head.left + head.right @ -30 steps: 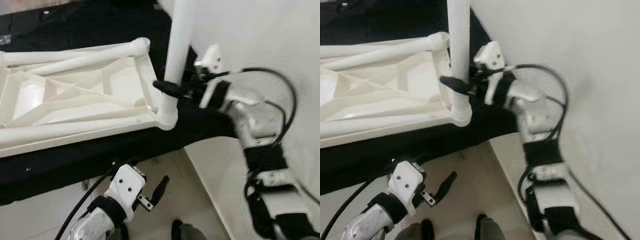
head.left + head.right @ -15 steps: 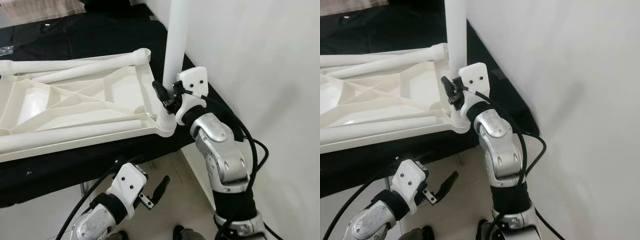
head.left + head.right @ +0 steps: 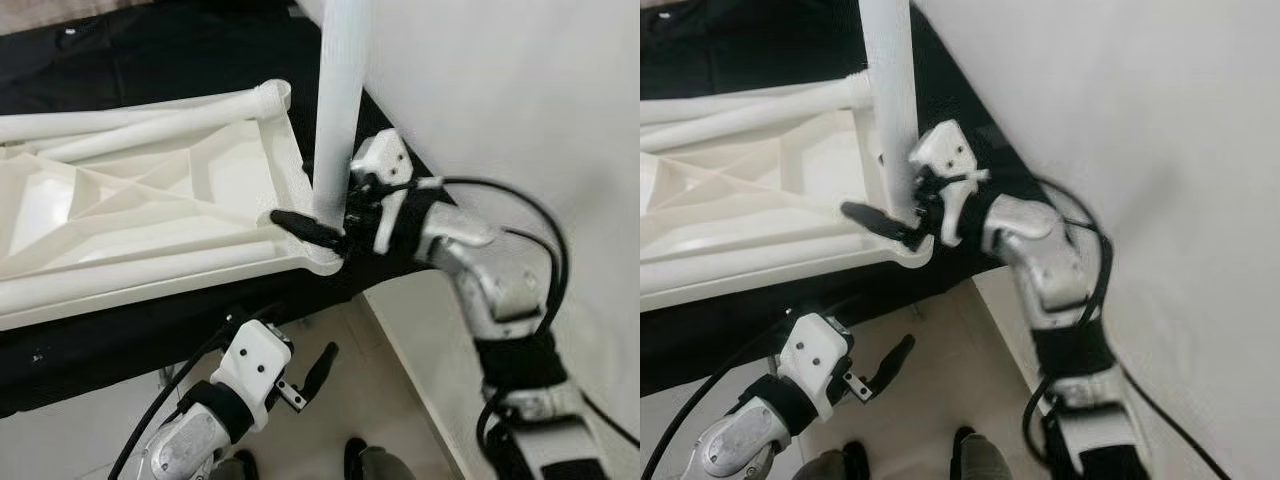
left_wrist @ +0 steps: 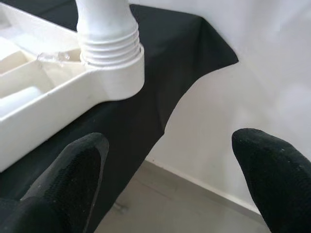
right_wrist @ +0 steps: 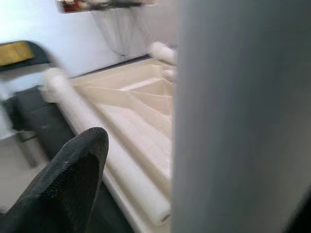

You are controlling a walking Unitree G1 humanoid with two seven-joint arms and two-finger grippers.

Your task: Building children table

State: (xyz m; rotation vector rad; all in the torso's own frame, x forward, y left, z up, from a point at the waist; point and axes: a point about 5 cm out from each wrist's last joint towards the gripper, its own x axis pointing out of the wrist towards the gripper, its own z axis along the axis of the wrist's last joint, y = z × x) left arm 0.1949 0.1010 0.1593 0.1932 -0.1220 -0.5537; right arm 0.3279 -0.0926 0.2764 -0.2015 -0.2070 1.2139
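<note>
Black fingers of the right gripper (image 3: 325, 222) are straddling the white table leg (image 3: 338, 110), one finger (image 3: 305, 224) lying across its front well above the socket; whether they're actually clamping or only bracketing it, cannot tell. Right wrist view is showing that leg (image 5: 238, 116) blurred and very close, one finger (image 5: 73, 179) beside it. Leg's long axis is running roughly vertical, leaning slightly, its threaded foot seated in the corner socket (image 4: 114, 73) of the upturned white tabletop (image 3: 130, 210). Tabletop is lying ribbed underside up on a black-covered surface (image 3: 150, 320), with its long axis running left-right and three more white legs (image 3: 140, 110) lying flat on it, two along its far edge and one along its near edge, pointing left-right. A white wall (image 3: 500, 90) is standing just to the right. Left gripper (image 3: 305, 375) is hanging low in front of the surface over the pale floor (image 3: 340, 400), fingers spread wide, holding nothing, aimed at that same corner. Versus half a second ago: right gripper is sitting at about the same height on the leg, still well above the socket, and the forearm is reaching in from the side with the elbow swung out right instead of rising from below; left gripper unchanged. The whole frame is shifting too, so part of that is camera motion.
</note>
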